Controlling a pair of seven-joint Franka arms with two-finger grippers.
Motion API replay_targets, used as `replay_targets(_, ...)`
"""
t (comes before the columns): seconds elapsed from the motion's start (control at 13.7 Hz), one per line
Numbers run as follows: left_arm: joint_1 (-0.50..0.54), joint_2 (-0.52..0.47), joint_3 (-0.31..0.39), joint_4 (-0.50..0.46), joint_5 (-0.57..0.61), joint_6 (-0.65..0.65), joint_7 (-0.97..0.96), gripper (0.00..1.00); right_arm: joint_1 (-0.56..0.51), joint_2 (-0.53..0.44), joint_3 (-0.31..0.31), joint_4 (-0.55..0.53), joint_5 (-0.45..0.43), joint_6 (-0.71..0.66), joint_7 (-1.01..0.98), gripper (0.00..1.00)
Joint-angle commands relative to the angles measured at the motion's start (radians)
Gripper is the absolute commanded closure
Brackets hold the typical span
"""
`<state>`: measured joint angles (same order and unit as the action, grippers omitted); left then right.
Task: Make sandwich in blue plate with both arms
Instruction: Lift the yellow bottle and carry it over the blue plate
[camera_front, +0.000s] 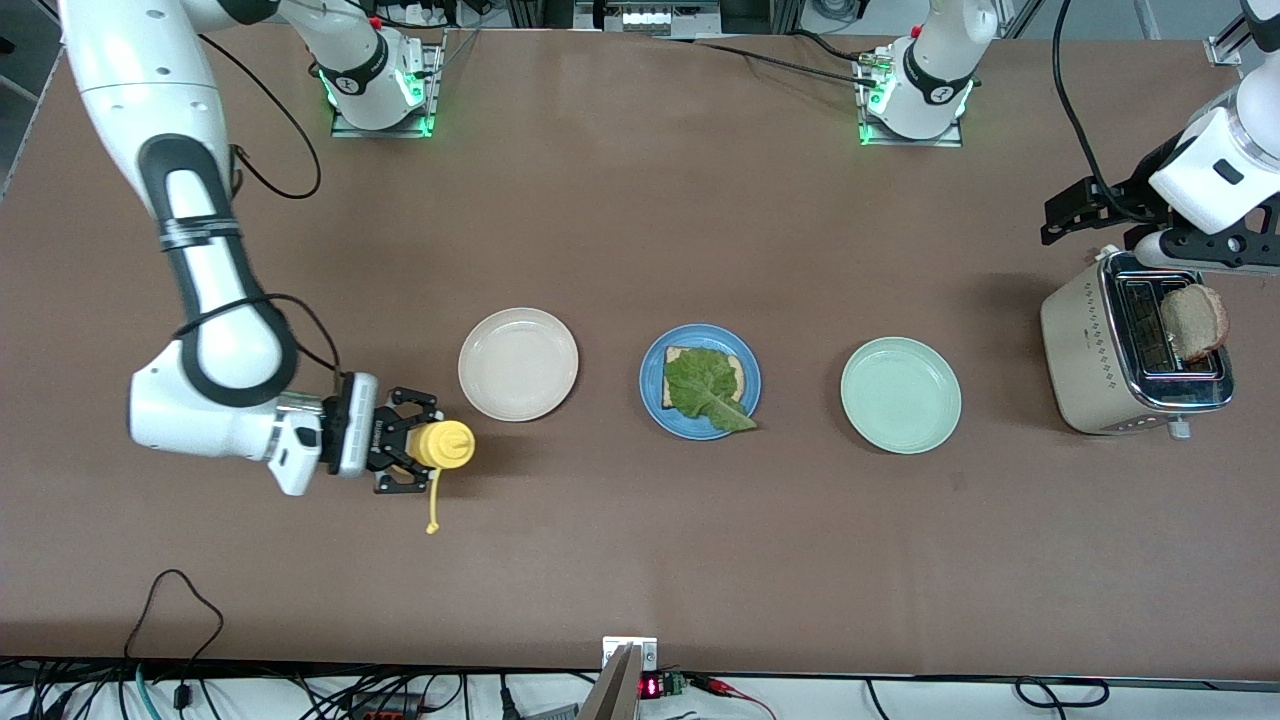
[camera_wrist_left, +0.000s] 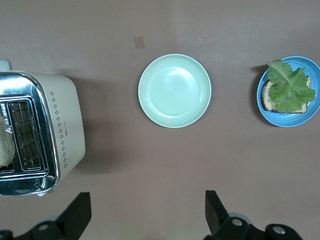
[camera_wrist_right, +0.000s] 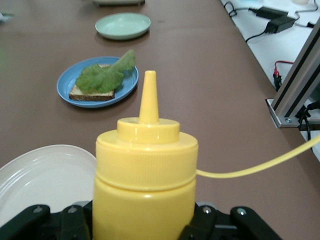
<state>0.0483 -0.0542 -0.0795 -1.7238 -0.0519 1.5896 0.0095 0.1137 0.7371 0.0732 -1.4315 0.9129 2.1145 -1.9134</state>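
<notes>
The blue plate (camera_front: 650, 385) sits mid-table and holds one toast slice (camera_front: 738, 372) with a green lettuce leaf (camera_front: 705, 390) on top. It also shows in the left wrist view (camera_wrist_left: 287, 120) and the right wrist view (camera_wrist_right: 65, 80). A second bread slice (camera_front: 1195, 320) sticks up out of the toaster (camera_front: 1085, 350) at the left arm's end. My left gripper (camera_front: 1095, 210) (camera_wrist_left: 145, 215) hangs open and empty, high over the table beside the toaster. My right gripper (camera_front: 425, 445) (camera_wrist_right: 145, 225) is shut on an upright yellow squeeze bottle (camera_front: 447, 443) (camera_wrist_right: 145, 175) near the cream-white plate.
A cream-white plate (camera_front: 518, 363) lies toward the right arm's end of the blue plate. A mint-green plate (camera_front: 900, 395) lies between the blue plate and the toaster. The bottle's yellow cap strap (camera_front: 433, 505) dangles from it. An aluminium bracket (camera_front: 628, 655) stands at the table's front edge.
</notes>
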Motion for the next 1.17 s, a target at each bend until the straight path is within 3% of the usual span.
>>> replay_targets(0.0, 0.002, 0.005, -0.003, 0.017, -0.009, -0.014, -0.002, 0.0, 0.113, -0.012, -0.021, 0.008, -0.133, 0.118, 0.141, 0.7)
replay_targets(0.37, 0.001, 0.005, -0.003, 0.017, -0.009, -0.014, -0.002, 0.0, 0.236, -0.028, -0.021, 0.008, -0.398, 0.219, 0.36, 0.7)
replay_targets(0.73, 0.001, 0.005, -0.003, 0.017, -0.009, -0.014, -0.002, 0.0, 0.337, -0.028, -0.021, 0.051, -0.757, 0.214, 0.709, 0.69)
replay_targets(1.1, 0.001, 0.005, -0.005, 0.017, -0.009, -0.014, -0.002, 0.0, 0.446, -0.027, -0.038, 0.077, -1.05, 0.145, 0.98, 0.69)
